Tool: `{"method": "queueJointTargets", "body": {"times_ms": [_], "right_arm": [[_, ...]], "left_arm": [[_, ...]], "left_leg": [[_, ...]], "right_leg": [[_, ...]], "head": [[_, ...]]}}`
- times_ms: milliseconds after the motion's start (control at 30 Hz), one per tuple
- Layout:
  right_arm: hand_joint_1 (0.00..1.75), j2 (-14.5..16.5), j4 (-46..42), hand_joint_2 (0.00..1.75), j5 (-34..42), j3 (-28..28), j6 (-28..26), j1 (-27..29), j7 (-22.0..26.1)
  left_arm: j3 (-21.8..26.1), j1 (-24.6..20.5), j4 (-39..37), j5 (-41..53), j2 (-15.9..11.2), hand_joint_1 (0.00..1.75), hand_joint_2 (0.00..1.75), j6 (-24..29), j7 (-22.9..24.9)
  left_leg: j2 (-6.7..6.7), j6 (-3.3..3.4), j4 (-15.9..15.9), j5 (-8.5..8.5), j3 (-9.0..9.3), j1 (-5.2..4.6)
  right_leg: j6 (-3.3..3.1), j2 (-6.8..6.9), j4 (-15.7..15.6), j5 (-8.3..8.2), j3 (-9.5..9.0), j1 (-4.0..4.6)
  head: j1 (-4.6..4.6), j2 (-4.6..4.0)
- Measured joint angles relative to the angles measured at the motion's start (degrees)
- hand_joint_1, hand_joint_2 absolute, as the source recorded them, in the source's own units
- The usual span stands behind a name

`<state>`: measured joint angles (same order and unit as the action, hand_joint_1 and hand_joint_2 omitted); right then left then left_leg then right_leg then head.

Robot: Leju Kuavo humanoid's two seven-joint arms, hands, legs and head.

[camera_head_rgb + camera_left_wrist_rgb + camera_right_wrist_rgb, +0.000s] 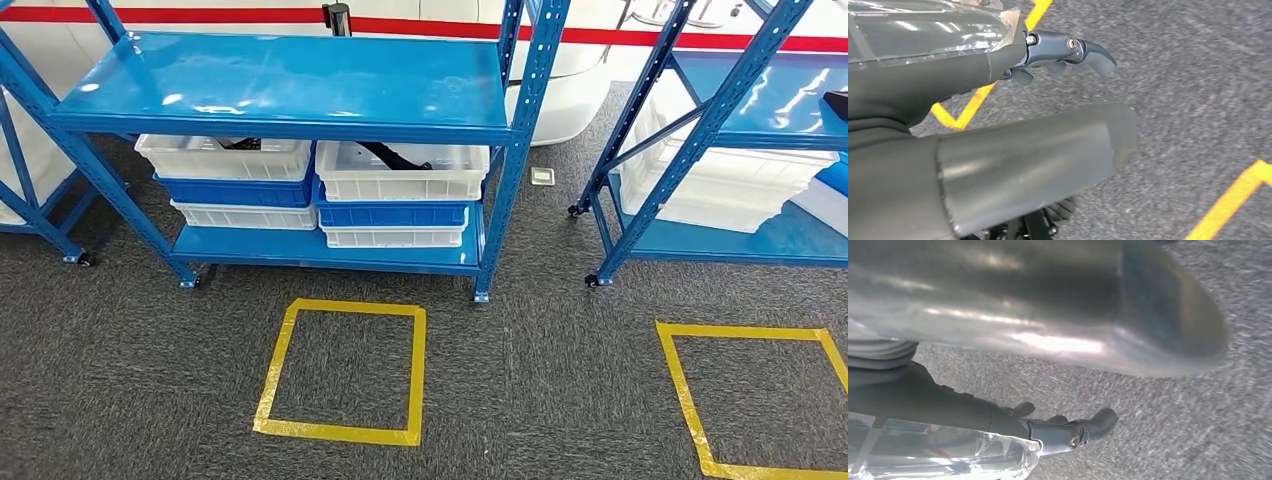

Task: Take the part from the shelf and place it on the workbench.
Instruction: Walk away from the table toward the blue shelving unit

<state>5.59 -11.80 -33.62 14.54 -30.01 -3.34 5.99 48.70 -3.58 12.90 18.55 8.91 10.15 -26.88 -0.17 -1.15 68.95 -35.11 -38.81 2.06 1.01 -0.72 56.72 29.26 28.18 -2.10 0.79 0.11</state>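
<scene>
While both arms hang at the robot's sides, the head view looks down on a grey carpeted floor (pixel 560 380) with a blue metal shelf (pixel 290 85) standing ahead and to the left. Its lower board carries two stacks of plastic bins, white ones alternating with blue. The right-hand top white bin (pixel 402 172), near the board's right end, holds a dark part (pixel 392 156) lying across it; this looks like the thing to be fetched, kept in an open bin so a hand can reach in from above. The left-hand top bin (pixel 224 158) also shows something dark inside, too small to identify. On the carpet in front of the shelf, a square of yellow tape (pixel 342 372) marks what is probably a standing spot placed within reach of the bins. A second blue shelf (pixel 740 110) stands to the right with white containers on its lower board, and a second taped square (pixel 755 400) lies before it. The left hand (pixel 1063 52), seen from its wrist, hangs above the carpet with its dark fingers loosely released, grasping nothing. The right hand (pixel 1063 432) hangs the same way, fingers relaxed and empty. Judging from this, the task is at its start, the part untouched.
</scene>
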Motion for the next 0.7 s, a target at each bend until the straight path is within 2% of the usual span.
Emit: {"method": "queueJointTargets", "body": {"times_ms": [33, 67, 100, 133, 200, 233, 267, 300, 367, 400, 433, 467, 500, 567, 600, 633, 700], "right_arm": [[0.00, 0.0, 0.0, 0.00, 0.0, 0.0, 0.0, 0.0, 0.0], [0.00, -0.1, 0.0, 0.00, -0.1, 0.1, 0.0, -0.1, 0.0], [0.00, -0.1, 0.0, 0.00, -0.2, 0.2, 0.0, -0.2, 0.0], [0.00, -0.2, 0.0, 0.00, -0.2, 0.3, 0.0, -0.2, 0.0], [0.00, -0.2, 0.0, 0.00, -0.3, 0.5, 0.0, -0.5, 0.1], [0.00, -0.2, 0.0, 0.00, -0.4, 0.6, 0.0, -0.5, 0.2], [0.00, -0.2, 0.0, 0.00, -0.4, 0.7, 0.0, -0.6, 0.2], [0.00, -0.1, 0.0, 0.00, -0.5, 0.8, 0.0, -0.7, 0.2], [0.00, -0.1, 0.0, 0.00, -0.5, 0.9, 0.0, -0.7, 0.2], [0.00, -0.1, 0.0, 0.00, -0.5, 0.9, 0.0, -0.6, 0.2], [0.00, -0.1, 0.0, 0.00, -0.5, 1.0, 0.0, -0.5, 0.2], [0.00, -0.1, 0.0, 0.00, -0.5, 1.0, 0.0, -0.4, 0.3], [0.00, -0.1, 0.0, 0.00, -0.5, 1.1, 0.0, -0.3, 0.3], [0.00, -0.2, 0.0, 0.00, -0.4, 1.2, -0.1, 0.0, 0.3], [0.00, -0.3, 0.0, 0.00, -0.4, 1.3, -0.1, 0.1, 0.4], [0.00, -0.3, 0.0, 0.00, -0.3, 1.4, -0.1, 0.1, 0.4], [0.00, -0.4, 0.0, 0.00, -0.3, 1.5, -0.1, -0.2, 0.4]], "left_arm": [[0.0, 0.0, 0.0, 0.0, 0.0, 0.00, 0.00, 0.0, 0.0], [0.0, 0.0, -0.1, 0.2, 0.0, 0.00, 0.00, -0.1, 0.0], [0.0, 0.0, -0.2, 0.3, 0.1, 0.00, 0.00, -0.1, 0.0], [0.0, -0.1, -0.2, 0.4, 0.2, 0.00, 0.00, -0.2, 0.0], [0.0, -0.1, -0.3, 0.5, 0.2, 0.00, 0.00, -0.2, -0.1], [0.0, -0.1, -0.3, 0.6, 0.2, 0.00, 0.00, -0.2, -0.1], [0.0, -0.1, -0.2, 0.6, 0.2, 0.00, 0.00, -0.2, -0.2], [0.0, -0.1, -0.2, 0.6, 0.2, 0.00, 0.00, -0.2, -0.2], [0.0, -0.2, -0.2, 0.7, 0.2, 0.00, 0.00, -0.2, -0.3], [0.0, -0.2, -0.2, 0.7, 0.2, 0.00, 0.00, -0.2, -0.3], [0.0, -0.1, -0.3, 0.7, 0.2, 0.00, 0.00, -0.2, -0.3], [0.1, -0.1, -0.3, 0.7, 0.2, 0.00, 0.00, -0.2, -0.3], [0.1, 0.0, -0.3, 0.8, 0.2, 0.00, 0.00, -0.3, -0.4], [0.1, 0.1, -0.3, 0.9, 0.3, 0.00, 0.00, -0.4, -0.4], [0.1, 0.2, -0.4, 1.0, 0.4, 0.00, 0.00, -0.5, -0.4], [0.1, 0.2, -0.5, 1.0, 0.5, 0.00, 0.00, -0.5, -0.4], [0.1, 0.1, -0.5, 1.2, 0.6, 0.00, 0.00, -0.6, -0.4]], "left_leg": [[0.32, -0.60, -3.3, 3.17, 0.66, 0.45], [0.87, -0.75, -5.8, 5.45, 1.31, 0.73], [1.28, -0.60, -7.2, 7.00, 1.81, 0.80], [1.55, -0.08, -7.8, 7.75, 2.08, 0.74], [1.23, 1.46, -7.9, 7.71, 2.98, 0.34], [1.05, 2.11, -8.0, 7.82, 3.65, 0.19], [0.98, 2.66, -8.0, 7.64, 4.33, -0.04], [0.91, 3.13, -8.1, 7.33, 4.91, -0.26], [0.72, 3.81, -8.2, 6.41, 5.61, -0.81], [0.55, 4.06, -8.2, 5.84, 6.10, -1.13], [0.36, 4.25, -8.2, 5.21, 6.75, -1.47], [0.18, 4.39, -8.2, 4.54, 7.57, -1.86], [0.05, 4.53, -8.2, 3.81, 8.51, -2.26], [-0.16, 4.71, -8.3, 2.36, 10.05, -2.73], [-0.26, 4.59, -8.5, 1.71, 10.54, -2.77], [-0.36, 4.40, -8.7, 1.36, 11.24, -2.70], [-0.23, 3.81, -8.4, 1.57, 12.24, -2.52]], "right_leg": [[0.56, -0.04, 0.1, 0.75, -0.73, -0.10], [1.08, -0.05, 0.2, 1.57, -1.36, -0.17], [1.63, 0.08, 0.0, 2.36, -1.95, 0.08], [2.24, 0.18, 0.1, 2.82, -2.78, 0.30], [3.23, 0.44, 0.7, 3.00, -3.76, 0.49], [3.50, 0.47, 2.0, 2.75, -3.66, 0.38], [3.53, 0.52, 4.1, 2.70, -2.48, 0.34], [3.39, 0.57, 7.2, 3.05, -0.44, 0.31], [2.67, 0.60, 14.2, 5.50, 5.08, 0.43], [2.17, 0.61, 16.4, 7.24, 7.54, 0.62], [1.78, 0.61, 16.9, 8.59, 9.18, 0.89], [1.51, 0.61, 15.7, 8.98, 9.99, 1.25], [1.39, 0.61, 13.0, 7.90, 10.18, 1.72], [1.03, 0.63, 7.4, 2.03, 9.63, 2.75], [0.61, 0.68, 5.5, -0.50, 9.19, 3.29], [0.00, 0.69, 4.5, -2.16, 8.55, 3.65], [-1.15, 0.59, 3.0, -2.23, 6.70, 3.65]], "head": [[-0.09, 0.00], [-0.22, 0.00], [-0.26, 0.00], [-0.26, 0.00], [0.06, 0.00], [0.24, -0.01], [0.36, -0.01], [0.56, -0.01], [0.85, 0.00], [0.97, 0.00], [0.99, 0.00], [0.99, 0.00], [1.01, 0.00], [0.64, 0.00], [0.43, 0.00], [0.22, 0.00], [0.22, 0.00]]}}
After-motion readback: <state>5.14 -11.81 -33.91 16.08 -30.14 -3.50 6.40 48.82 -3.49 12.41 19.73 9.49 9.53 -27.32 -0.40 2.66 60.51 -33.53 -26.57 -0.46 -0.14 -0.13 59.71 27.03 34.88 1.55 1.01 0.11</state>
